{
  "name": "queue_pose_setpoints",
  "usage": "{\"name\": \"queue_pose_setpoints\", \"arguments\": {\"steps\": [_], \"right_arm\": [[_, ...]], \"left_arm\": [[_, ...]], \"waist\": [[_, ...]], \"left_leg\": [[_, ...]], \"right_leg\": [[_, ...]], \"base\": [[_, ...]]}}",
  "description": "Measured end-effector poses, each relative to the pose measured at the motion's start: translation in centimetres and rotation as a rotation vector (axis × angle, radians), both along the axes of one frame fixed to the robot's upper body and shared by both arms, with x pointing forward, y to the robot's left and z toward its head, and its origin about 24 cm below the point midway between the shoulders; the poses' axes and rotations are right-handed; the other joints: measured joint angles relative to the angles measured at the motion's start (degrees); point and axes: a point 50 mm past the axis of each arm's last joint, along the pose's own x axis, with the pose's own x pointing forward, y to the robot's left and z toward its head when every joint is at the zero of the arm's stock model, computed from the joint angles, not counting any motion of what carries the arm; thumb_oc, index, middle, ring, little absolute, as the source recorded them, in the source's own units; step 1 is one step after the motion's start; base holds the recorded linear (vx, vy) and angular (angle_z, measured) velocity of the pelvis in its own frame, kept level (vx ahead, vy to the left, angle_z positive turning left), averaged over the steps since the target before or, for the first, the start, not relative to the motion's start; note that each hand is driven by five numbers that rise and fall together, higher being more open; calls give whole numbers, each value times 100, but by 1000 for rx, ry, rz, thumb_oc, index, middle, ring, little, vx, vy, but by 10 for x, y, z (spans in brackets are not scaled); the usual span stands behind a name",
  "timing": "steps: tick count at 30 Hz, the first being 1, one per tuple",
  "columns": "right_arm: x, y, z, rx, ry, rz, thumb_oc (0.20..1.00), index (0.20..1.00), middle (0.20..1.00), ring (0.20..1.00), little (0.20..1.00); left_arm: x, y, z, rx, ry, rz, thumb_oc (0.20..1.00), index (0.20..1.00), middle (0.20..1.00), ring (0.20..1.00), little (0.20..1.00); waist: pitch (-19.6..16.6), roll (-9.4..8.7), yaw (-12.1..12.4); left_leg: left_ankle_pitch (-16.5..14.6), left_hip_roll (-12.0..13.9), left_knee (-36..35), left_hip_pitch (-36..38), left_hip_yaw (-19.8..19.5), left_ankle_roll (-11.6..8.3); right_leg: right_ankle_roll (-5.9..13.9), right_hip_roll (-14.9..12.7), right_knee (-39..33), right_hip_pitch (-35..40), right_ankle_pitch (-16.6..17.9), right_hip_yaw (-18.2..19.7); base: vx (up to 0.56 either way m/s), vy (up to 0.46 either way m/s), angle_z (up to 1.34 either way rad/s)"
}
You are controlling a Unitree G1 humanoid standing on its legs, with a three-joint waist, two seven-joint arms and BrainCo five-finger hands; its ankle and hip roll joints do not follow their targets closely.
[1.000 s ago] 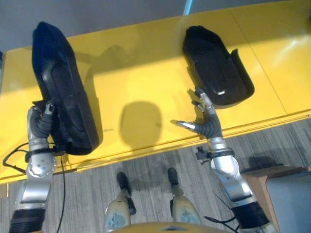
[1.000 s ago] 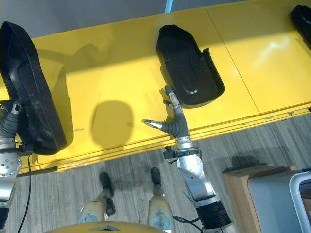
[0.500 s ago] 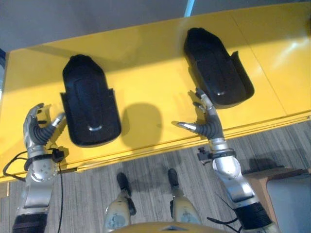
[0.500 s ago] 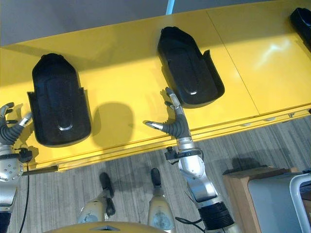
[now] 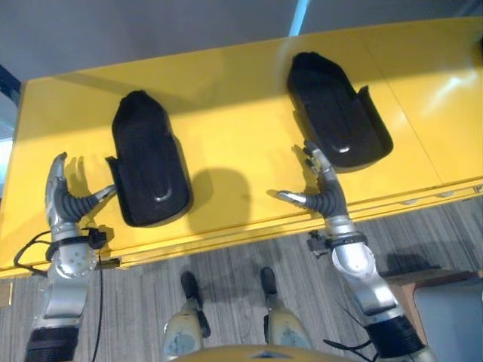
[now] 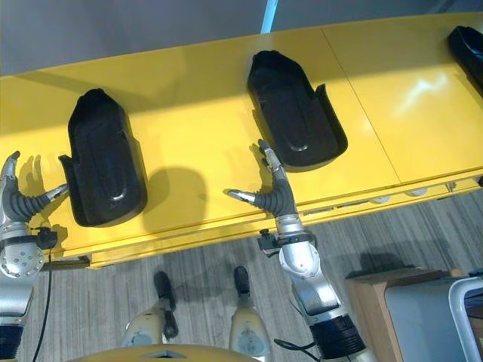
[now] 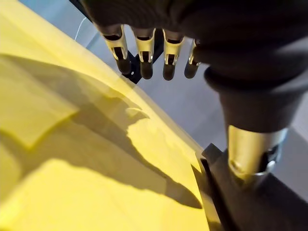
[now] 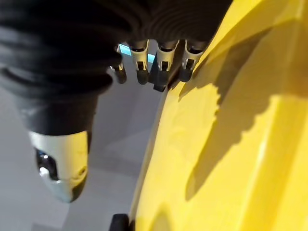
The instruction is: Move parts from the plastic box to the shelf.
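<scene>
Two black moulded parts lie flat on the yellow shelf [image 5: 226, 113]. One black part [image 5: 149, 170] rests at the left, the other black part [image 5: 336, 121] at the right. My left hand [image 5: 64, 200] is open just left of the left part, its thumb reaching toward the part's edge without holding it. My right hand [image 5: 323, 192] is open above the shelf's front edge, just below the right part, with nothing in it. In the left wrist view the straight fingers [image 7: 142, 50] point over the yellow surface; the right wrist view shows the same of the right fingers [image 8: 161, 60].
A third black part [image 6: 468, 45] lies at the far right of the shelf. A brown box [image 6: 400, 302] stands on the grey floor at the lower right. The shelf's front edge [image 5: 249, 230] runs just before my hands.
One second ago my left hand held the left part upright at the shelf's left end. It has since laid the part flat, let go and drawn back open. The right hand stayed put.
</scene>
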Motion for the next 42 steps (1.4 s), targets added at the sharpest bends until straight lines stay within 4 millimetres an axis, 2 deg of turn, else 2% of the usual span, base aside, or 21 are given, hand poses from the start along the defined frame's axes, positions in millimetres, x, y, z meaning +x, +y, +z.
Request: {"name": "queue_pose_setpoints", "arguments": {"steps": [3, 4, 5, 6, 8, 9, 10, 13, 16, 19, 20, 21, 22, 23, 27, 29, 33, 38, 42], "right_arm": [[-1, 5, 19, -9, -20, 161, 1000, 1000, 1000, 1000, 1000], [-2, 7, 26, 15, -19, 239, 1000, 1000, 1000, 1000, 1000], [-1, 8, 27, 71, 7, 302, 1000, 1000, 1000, 1000, 1000], [-1, 8, 27, 71, 7, 302, 1000, 1000, 1000, 1000, 1000], [-3, 11, 21, 186, 75, 420, 1000, 1000, 1000, 1000, 1000], [-6, 15, 16, 313, 122, 520, 1000, 1000, 1000, 1000, 1000], [-7, 16, 13, 356, 144, 557, 1000, 1000, 1000, 1000, 1000], [-11, 19, 5, 379, 205, 640, 1000, 1000, 1000, 1000, 1000], [-11, 21, 6, 344, 208, 667, 1000, 1000, 1000, 1000, 1000], [-8, 24, -8, 323, 265, 659, 1000, 1000, 1000, 1000, 1000], [-8, 29, -27, 316, 349, 654, 768, 768, 768, 768, 768], [-8, 32, -34, 306, 377, 657, 768, 768, 768, 768, 768], [-9, 36, -41, 299, 409, 660, 454, 454, 454, 454, 454], [-10, 39, -45, 291, 433, 667, 200, 200, 200, 200, 200], [-10, 55, -61, 290, 510, 699, 200, 200, 200, 200, 200], [-10, 61, -62, 269, 514, 715, 200, 200, 200, 200, 200], [-6, 85, -50, 222, 486, 822, 200, 200, 200, 200, 200], [-1, 96, -40, 209, 452, 867, 200, 200, 200, 200, 200], [3, 101, -31, 190, 419, 885, 200, 200, 200, 200, 200]], "left_arm": [[3, -5, 9, 2, -49, -26, 1000, 1000, 1000, 1000, 1000], [4, -10, 17, 11, -95, -53, 1000, 1000, 1000, 1000, 1000], [4, -14, 25, 19, -134, -76, 1000, 1000, 1000, 1000, 1000], [4, -14, 25, 19, -134, -76, 1000, 1000, 1000, 1000, 1000], [2, -21, 38, 34, -223, -115, 1000, 1000, 1000, 1000, 1000], [0, -26, 46, 44, -283, -144, 1000, 1000, 1000, 1000, 1000], [0, -27, 47, 43, -300, -151, 1000, 1000, 1000, 1000, 1000], [-3, -29, 52, 18, -351, -187, 1000, 1000, 1000, 1000, 1000], [-4, -32, 55, 4, -385, -220, 1000, 1000, 1000, 1000, 1000], [-4, -34, 54, -19, -398, -236, 1000, 1000, 1000, 1000, 1000], [-5, -34, 54, -22, -403, -243, 1000, 1000, 1000, 1000, 1000], [-5, -34, 55, -25, -406, -245, 1000, 1000, 1000, 1000, 1000], [-5, -34, 55, -29, -407, -246, 1000, 1000, 1000, 1000, 1000], [-5, -34, 55, -29, -407, -246, 1000, 1000, 1000, 1000, 1000], [-4, -36, 54, -33, -406, -261, 1000, 1000, 1000, 1000, 1000], [-4, -37, 55, -35, -411, -268, 1000, 1000, 1000, 1000, 1000], [-4, -37, 59, 10, -404, -298, 1000, 1000, 1000, 1000, 1000], [-4, -37, 60, 31, -404, -302, 1000, 1000, 1000, 1000, 1000], [-4, -38, 61, 51, -400, -303, 1000, 1000, 1000, 1000, 1000]], "waist": [[-38, -57, 59], [-87, -134, 101], [-146, -227, 133], [-146, -227, 133], [-256, -401, 196], [-336, -517, 216], [-355, -548, 217], [-404, -618, 215], [-412, -628, 228], [-414, -629, 238], [-416, -624, 264], [-416, -623, 269], [-416, -623, 282], [-416, -622, 292], [-424, -599, 376], [-426, -574, 445], [-434, -475, 519], [-471, -350, 550], [-476, -260, 686]], "left_leg": [[-6, 17, 7, 118, -85, -11], [-4, 40, 12, 153, -139, -20], [-38, 51, 18, 187, -158, -67], [-38, 51, 18, 187, -158, -67], [-51, 58, 18, 244, -171, -85], [-51, 52, 30, 259, -177, -78], [-57, 50, 54, 261, -190, -66], [-135, 55, 180, 283, -216, -70], [-145, 78, 229, 280, -222, -70], [-147, 87, 230, 330, -230, -74], [-211, 88, 243, 368, -236, -84], [-222, 86, 255, 364, -245, -76], [-238, 87, 288, 351, -255, -73], [-245, 91, 309, 343, -276, -76], [-256, 87, 319, 338, -302, -69], [-256, 86, 320, 321, -317, -69], [-258, 82, 316, 309, -327, -65], [-207, 70, 314, 233, -433, -45], [-208, 45, 306, 199, -482, -49]], "right_leg": [[-15, -2, 0, 192, -42, -124], [-10, 1, 0, 258, -60, -154], [-32, 8, 0, 325, -103, -216], [-32, 8, 0, 325, -103, -216], [-69, 11, 0, 401, -143, -247], [-74, -1, 0, 431, -143, -261], [-74, -8, 0, 452, -143, -271], [-74, -20, 0, 538, -147, -278], [-78, -10, 0, 556, -145, -279], [-79, -2, 0, 614, -147, -282], [-69, -6, 0, 659, -177, -283], [-76, -10, 0, 663, -190, -285], [-79, -12, 0, 668, -192, -286], [-81, -13, 0, 671, -190, -284], [-110, -20, 0, 698, -206, -298], [-127, -21, 0, 695, -216, -309], [-159, -27, 0, 693, -198, -340], [-160, -29, 1, 685, -204, -453], [-157, -46, 1, 688, -242, -522]], "base": [[24, -33, 17], [16, -20, 20], [7, -14, 14], [-7, -20, 13], [10, -23, 6], [27, -34, 5], [15, -33, 6], [19, -12, 3], [10, -7, 0], [12, 5, 0], [0, 0, 0], [0, 0, 0], [0, 0, 0], [0, 0, 0], [-1, 9, 5], [3, 18, 4], [2, 8, 2], [4, 8, 12], [4, 2, 8]]}}
